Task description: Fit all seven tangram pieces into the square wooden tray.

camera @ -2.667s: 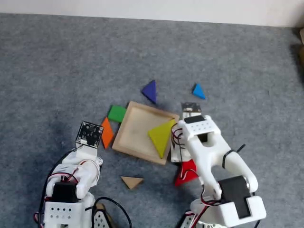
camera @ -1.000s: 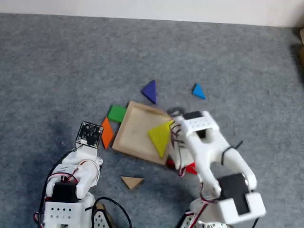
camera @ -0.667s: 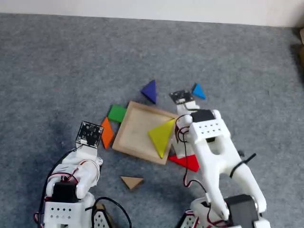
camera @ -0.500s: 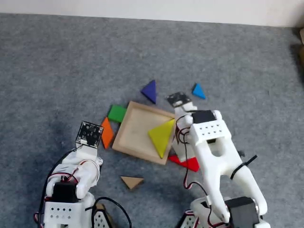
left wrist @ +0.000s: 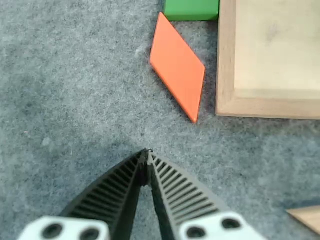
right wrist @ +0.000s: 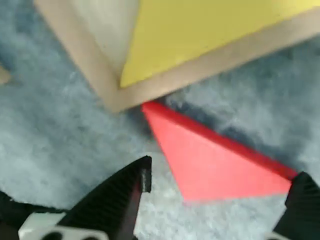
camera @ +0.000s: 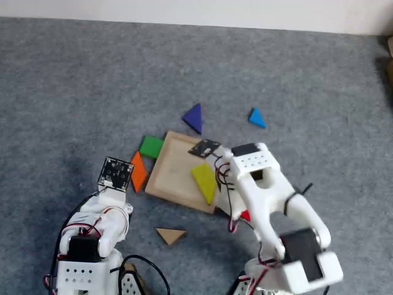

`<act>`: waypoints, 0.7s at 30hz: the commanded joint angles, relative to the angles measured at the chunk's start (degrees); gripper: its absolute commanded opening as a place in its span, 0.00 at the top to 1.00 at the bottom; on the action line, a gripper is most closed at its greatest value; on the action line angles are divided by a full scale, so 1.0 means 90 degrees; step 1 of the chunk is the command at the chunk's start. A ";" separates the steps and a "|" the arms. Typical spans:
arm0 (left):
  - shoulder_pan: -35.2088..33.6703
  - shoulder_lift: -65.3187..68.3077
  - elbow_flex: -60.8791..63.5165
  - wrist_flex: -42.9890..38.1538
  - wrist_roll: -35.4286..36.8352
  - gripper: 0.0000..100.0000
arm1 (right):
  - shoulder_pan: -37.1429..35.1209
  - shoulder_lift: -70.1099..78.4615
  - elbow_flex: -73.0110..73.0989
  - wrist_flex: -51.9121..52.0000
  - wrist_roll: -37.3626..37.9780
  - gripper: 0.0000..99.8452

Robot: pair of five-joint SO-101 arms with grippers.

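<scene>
The square wooden tray point(camera: 167, 165) holds a yellow triangle point(camera: 204, 178) by its right rim. Just outside that rim lies the red triangle point(right wrist: 215, 160), between the fingers of my open right gripper point(right wrist: 220, 181) and flat on the carpet. In the high view only a sliver of the red triangle point(camera: 245, 216) peeks from under the right arm. My left gripper point(left wrist: 146, 161) is shut on nothing, a little short of the orange parallelogram point(left wrist: 177, 75). That parallelogram and the green square point(left wrist: 191, 9) lie beside the tray's left rim point(left wrist: 226, 60).
A dark blue triangle point(camera: 194, 117) and a small light blue triangle point(camera: 256, 118) lie beyond the tray. A plain wooden triangle point(camera: 170, 235) rests on the carpet in front of it, between the two arm bases. Grey carpet point(camera: 92, 80) stretches around.
The right arm has swung left and drawn back, so its wrist now hangs over the tray's right part. The red triangle slid closer to the tray. The left arm kept still.
</scene>
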 commanded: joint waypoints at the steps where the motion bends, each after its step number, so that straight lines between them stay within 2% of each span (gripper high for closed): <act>1: -0.0083 -0.0337 0.0132 0.0039 -0.0049 0.99 | 0.0171 0.0278 -0.0015 -0.0425 0.0068 0.61; 4: -0.0083 -0.0337 0.0132 0.0039 -0.0049 0.99 | 0.0298 0.0503 -0.0005 -0.0737 0.0166 0.68; 9: -0.0083 -0.0337 0.0132 0.0039 -0.0049 0.99 | 0.0777 0.0747 0.0005 -0.1060 0.0781 0.81; 21: -0.0083 -0.0337 0.0132 0.0039 -0.0049 0.99 | 0.0943 0.0737 -0.0054 -0.1187 0.0791 0.96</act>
